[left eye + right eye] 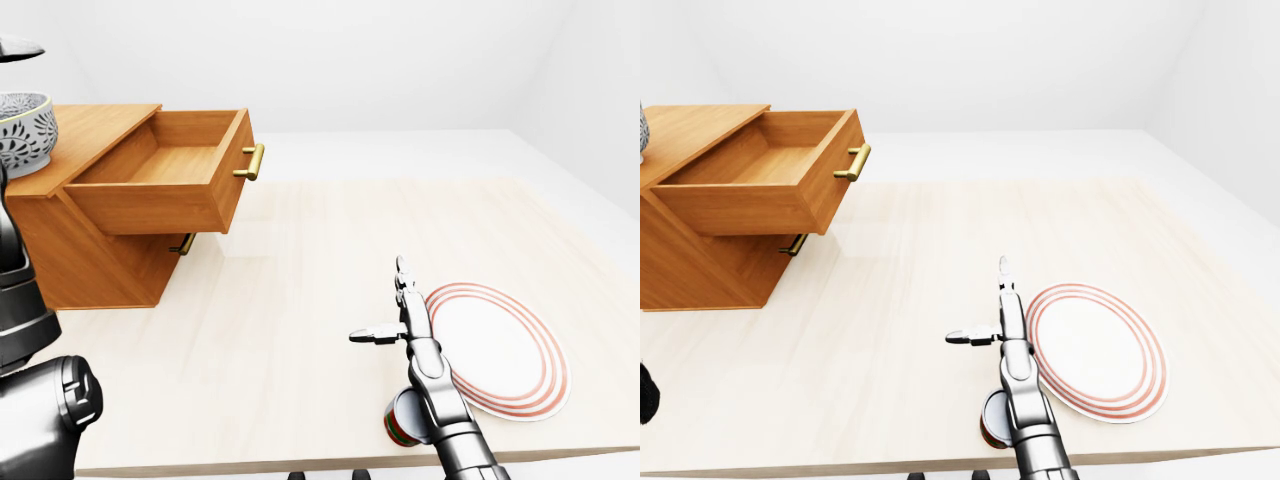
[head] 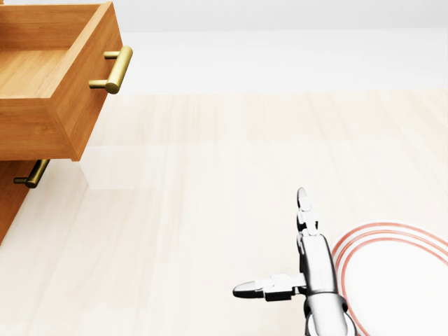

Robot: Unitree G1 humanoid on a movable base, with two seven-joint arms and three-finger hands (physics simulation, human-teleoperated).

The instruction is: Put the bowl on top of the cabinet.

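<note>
Bowl [image 1: 22, 133]: 1, white w/ dark pattern, on top of cabinet [image 1: 95, 130] at far left of left-eye view; partly cut off by frame edge.
Cabinet: 1, wood, on counter [image 1: 300, 300], left side.
Drawers: 2. Top drawer [image 1: 165, 175] pulled out, inside bare; lower one closed, only its handle [image 1: 183, 244] shows under the open drawer. Brass handles: 2; top handle [image 1: 251, 161].
Plate [image 1: 500, 350]: 1, white w/ red rings, lower right of counter.
Cup [image 1: 402, 417]: 1, red/green/white, upright near counter's bottom edge, partly hidden behind right arm.
Right hand [image 1: 395, 310]: over counter just left of plate, fingers spread wide, holds nothing.
Left hand: not clearly seen; dark arm [image 1: 30, 360] fills left edge of left-eye view, below the bowl; can't tell its state.
</note>
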